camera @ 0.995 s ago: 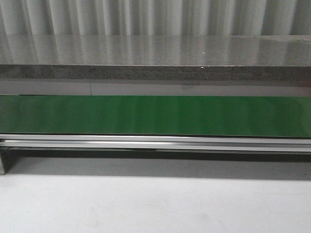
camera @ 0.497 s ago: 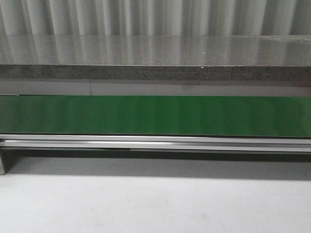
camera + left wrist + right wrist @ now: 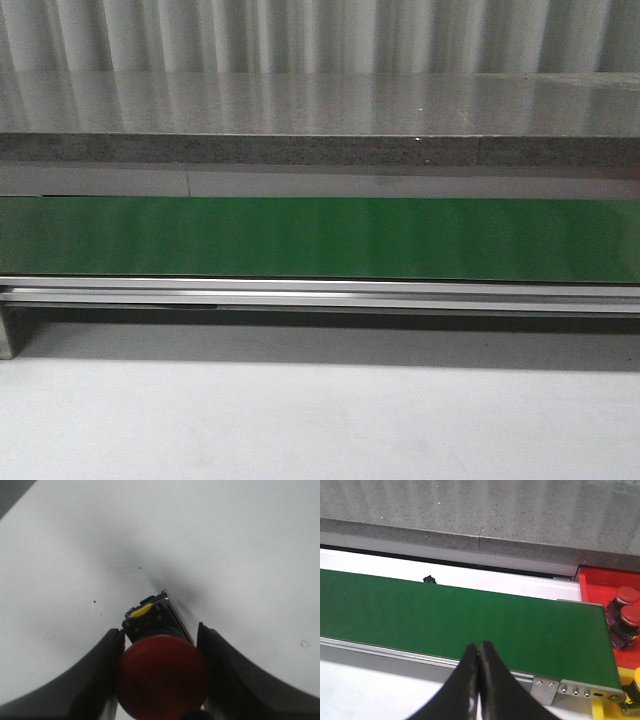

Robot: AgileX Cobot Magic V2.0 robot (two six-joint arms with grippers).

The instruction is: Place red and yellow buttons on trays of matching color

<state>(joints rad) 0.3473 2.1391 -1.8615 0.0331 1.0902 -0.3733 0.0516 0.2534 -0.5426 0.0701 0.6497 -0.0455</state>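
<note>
Left hand moved | left hand (image 3: pixel 161 680) grips red button (image 3: pixel 162 675) | right hand (image 3: pixel 479 680) closed, empty

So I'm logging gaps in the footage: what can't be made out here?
- Front view: both arms, buttons and trays lie outside the frame; only the green belt shows.
- Left wrist view: the red button hides its own body; frame edge crops it.
- Right wrist view: the red tray is cut off by the frame edge.

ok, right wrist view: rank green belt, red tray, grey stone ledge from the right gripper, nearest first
1. green belt: just beyond the right gripper, whose jaws are shut.
2. red tray: off the belt's far end, holding red buttons.
3. grey stone ledge: behind the belt, farthest.
</note>
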